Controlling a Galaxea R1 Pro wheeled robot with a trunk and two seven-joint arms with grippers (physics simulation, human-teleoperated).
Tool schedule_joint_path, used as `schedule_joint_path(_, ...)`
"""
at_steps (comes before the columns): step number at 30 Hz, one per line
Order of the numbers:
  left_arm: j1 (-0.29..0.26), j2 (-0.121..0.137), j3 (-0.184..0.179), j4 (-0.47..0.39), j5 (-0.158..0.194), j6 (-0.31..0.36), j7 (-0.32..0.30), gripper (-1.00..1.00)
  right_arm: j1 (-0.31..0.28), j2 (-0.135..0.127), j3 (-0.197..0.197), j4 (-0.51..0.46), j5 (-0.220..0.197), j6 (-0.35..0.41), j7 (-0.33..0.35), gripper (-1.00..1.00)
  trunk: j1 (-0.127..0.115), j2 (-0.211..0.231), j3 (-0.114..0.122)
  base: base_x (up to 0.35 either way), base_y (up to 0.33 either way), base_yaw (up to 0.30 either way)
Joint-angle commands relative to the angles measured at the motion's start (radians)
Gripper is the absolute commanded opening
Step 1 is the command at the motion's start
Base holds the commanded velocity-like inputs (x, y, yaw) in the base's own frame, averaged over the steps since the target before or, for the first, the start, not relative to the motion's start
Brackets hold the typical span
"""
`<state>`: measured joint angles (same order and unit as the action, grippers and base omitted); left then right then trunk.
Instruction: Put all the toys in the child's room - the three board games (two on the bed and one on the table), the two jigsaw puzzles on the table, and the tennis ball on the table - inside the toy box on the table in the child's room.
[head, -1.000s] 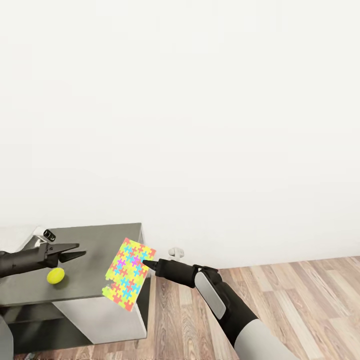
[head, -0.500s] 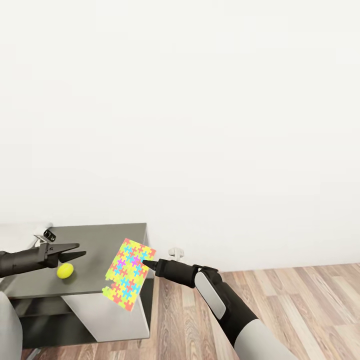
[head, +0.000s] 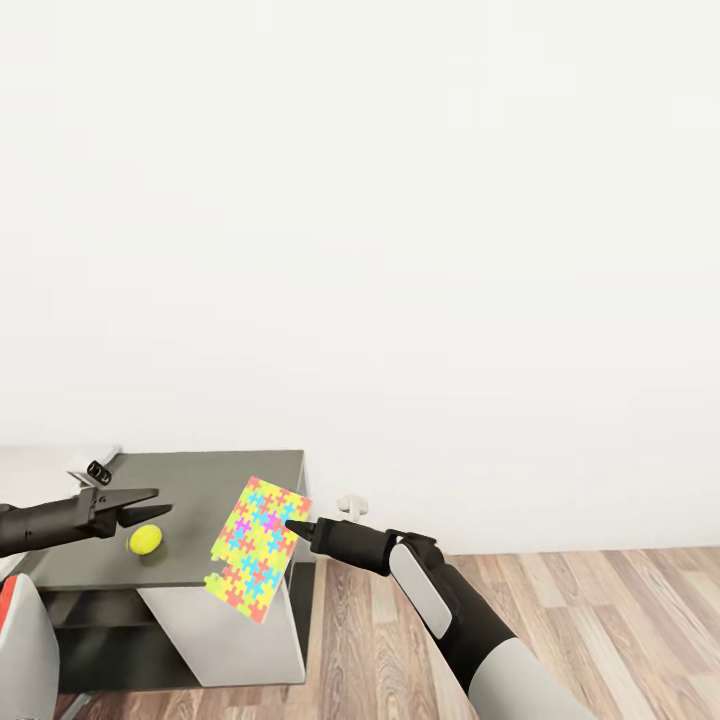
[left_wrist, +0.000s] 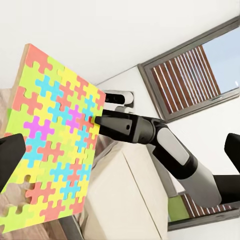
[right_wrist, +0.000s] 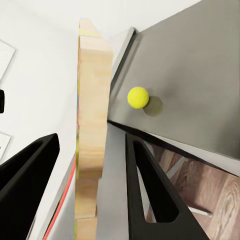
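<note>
The right gripper (head: 292, 524) pinches the jigsaw puzzle (head: 257, 546); its wrist view reveals the wooden edge (right_wrist: 93, 130), while the left gripper (head: 150, 502) gapes at the tennis ball's (head: 146, 540) twelve o'clock.

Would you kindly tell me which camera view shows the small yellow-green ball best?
The right wrist view: the small yellow-green ball lies unobstructed on the dark grey desk top, shadow beside it. The head view shows it smaller, beneath the left gripper.

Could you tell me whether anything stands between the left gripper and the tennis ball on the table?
Nothing visible does. The left gripper hangs just above the tennis ball on the dark grey table, with bare tabletop around the ball. The jigsaw puzzle sits off to the side.
</note>
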<state>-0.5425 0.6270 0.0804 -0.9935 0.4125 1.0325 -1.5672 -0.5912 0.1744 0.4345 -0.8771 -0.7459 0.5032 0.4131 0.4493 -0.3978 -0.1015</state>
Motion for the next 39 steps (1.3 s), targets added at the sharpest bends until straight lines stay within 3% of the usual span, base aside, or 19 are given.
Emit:
schedule_joint_path(1, -0.001, 0.0, -0.001, 0.0, 0.0, 0.011, -0.004, 1.0, -0.001, 0.0, 0.0, 0.0, -0.006, 0.006, -0.001, -1.0, 0.001, -0.002, -0.002, 0.0, 0.0, 0.059)
schedule_joint_path(19, -0.001, 0.0, -0.001, 0.0, 0.0, 0.011, -0.004, 1.0, -0.001, 0.0, 0.0, -0.001, -0.006, 0.006, -0.003, -1.0, 0.001, -0.002, -0.001, 0.0, 0.0, 0.007)
schedule_joint_path(29, -0.001, 0.0, -0.001, 0.0, 0.0, 0.011, -0.004, 1.0, -0.001, 0.0, 0.0, 0.0, -0.006, 0.006, -0.005, -1.0, 0.001, -0.002, 0.001, 0.0, 0.0, 0.209)
schedule_joint_path(39, -0.001, 0.0, -0.001, 0.001, 0.0, 0.011, -0.004, 1.0, -0.001, 0.0, 0.0, -0.001, -0.006, 0.006, -0.006, -1.0, 0.001, -0.002, 0.001, 0.0, 0.0, 0.037)
